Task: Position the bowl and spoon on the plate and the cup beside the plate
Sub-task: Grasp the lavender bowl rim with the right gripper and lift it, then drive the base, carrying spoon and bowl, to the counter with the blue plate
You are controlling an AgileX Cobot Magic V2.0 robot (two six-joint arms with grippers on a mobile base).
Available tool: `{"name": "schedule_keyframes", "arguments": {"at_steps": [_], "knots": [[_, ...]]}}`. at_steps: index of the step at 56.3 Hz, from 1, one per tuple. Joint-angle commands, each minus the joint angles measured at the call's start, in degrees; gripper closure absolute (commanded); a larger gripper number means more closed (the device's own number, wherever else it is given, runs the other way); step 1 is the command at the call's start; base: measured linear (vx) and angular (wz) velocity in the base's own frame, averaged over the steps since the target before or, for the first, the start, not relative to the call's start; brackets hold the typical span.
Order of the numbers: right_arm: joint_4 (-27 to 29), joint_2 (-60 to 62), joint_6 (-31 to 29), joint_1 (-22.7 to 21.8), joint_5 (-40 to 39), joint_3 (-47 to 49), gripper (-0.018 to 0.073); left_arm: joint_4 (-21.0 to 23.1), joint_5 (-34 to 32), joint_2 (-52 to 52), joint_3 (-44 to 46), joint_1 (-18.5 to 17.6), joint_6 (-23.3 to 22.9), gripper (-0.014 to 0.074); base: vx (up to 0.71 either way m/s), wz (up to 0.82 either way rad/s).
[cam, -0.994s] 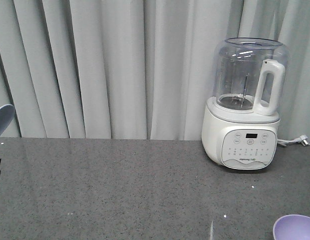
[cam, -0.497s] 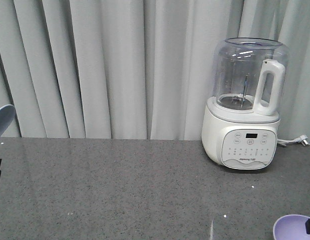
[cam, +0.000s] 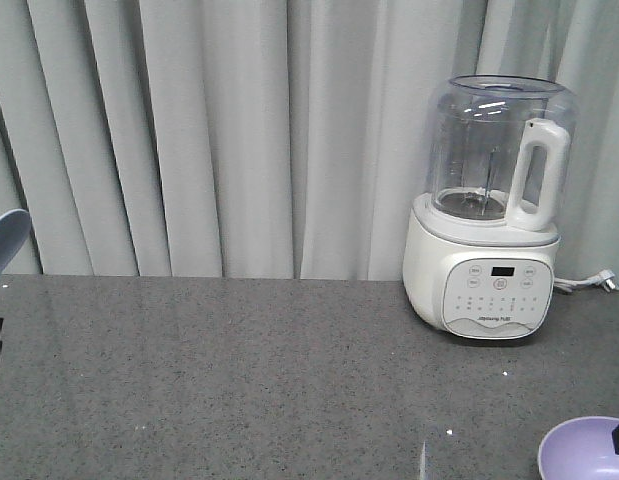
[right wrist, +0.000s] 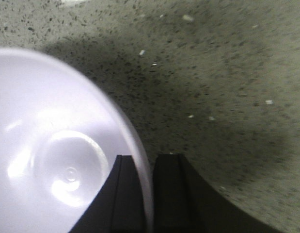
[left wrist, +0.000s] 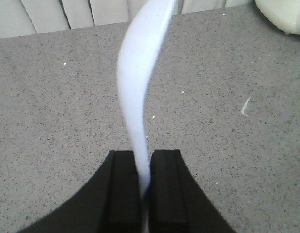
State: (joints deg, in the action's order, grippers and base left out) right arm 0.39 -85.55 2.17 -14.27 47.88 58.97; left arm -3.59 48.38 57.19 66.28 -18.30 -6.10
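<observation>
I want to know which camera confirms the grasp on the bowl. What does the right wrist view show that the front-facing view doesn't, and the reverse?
Only the right wrist view shows the right gripper closed on the rim of the bowl, one finger inside and one outside, plus its inner base. Only the front-facing view shows the blender, the curtains and an edge of the plate at far left. Both share the bowl and the speckled grey countertop.
</observation>
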Motion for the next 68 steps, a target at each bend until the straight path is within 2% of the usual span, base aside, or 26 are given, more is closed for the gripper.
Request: {"name": "schedule_keyframes", "arguments": {"at_steps": [1,6,18,23,30,35,40,44,57,68], "knots": [[1.13,7.42,-2.17,-0.27,-4.14,1.69,0.0571,0.07,-3.95,-0.58,1.61,-0.35,-0.04,0.0603,0.00,0.00],[6.72,13.19,-6.84,-0.27,-6.22,1.69,0.0571,0.07,-4.64,-0.58,1.61,-0.35,-0.04,0.0603,0.00,0.00],[27.42,27.36,-27.62,-0.27,-7.31,1.69,0.0569,0.07,-5.45,-1.07,1.11,-0.35,-0.20,0.0601,0.00,0.00],[32.90,32.71,-32.08,-0.27,-6.14,1.69,0.0569,-0.33,-6.86,-3.07,-1.58,-0.35,-0.14,0.0600,0.00,0.00],[34.57,38.29,-35.97,-0.27,-4.55,1.69,0.0568,-0.38,-11.95,-8.24,-8.77,-0.35,-0.14,0.0599,0.00,0.00],[35.14,41.84,-36.62,-0.27,-5.45,0.44,0.0568,-0.30,-14.28,-13.67,-14.67,-0.35,-0.14,0.0599,0.00,0.00],[37.81,45.52,-38.27,-0.27,-8.20,-5.10,0.0568,-0.30,-14.44,-18.77,-19.29,-0.35,-0.14,0.0599,0.00,0.00],[41.18,48.86,-42.16,-0.27,-9.95,-10.82,0.0568,-0.30,-14.57,-22.75,-22.10,-0.35,-0.08,0.0599,0.00,0.00],[51.31,55.16,-52.08,-0.27,-14.67,-21.43,0.0568,-0.41,-20.46,-30.61,-25.88,-0.35,0.00,0.0599,0.00,0.00],[52.25,55.28,-52.75,-0.27,-13.95,-21.66,0.0568,-0.34,-20.16,-30.83,-25.88,-0.35,0.00,0.0599,0.00,0.00]]}}
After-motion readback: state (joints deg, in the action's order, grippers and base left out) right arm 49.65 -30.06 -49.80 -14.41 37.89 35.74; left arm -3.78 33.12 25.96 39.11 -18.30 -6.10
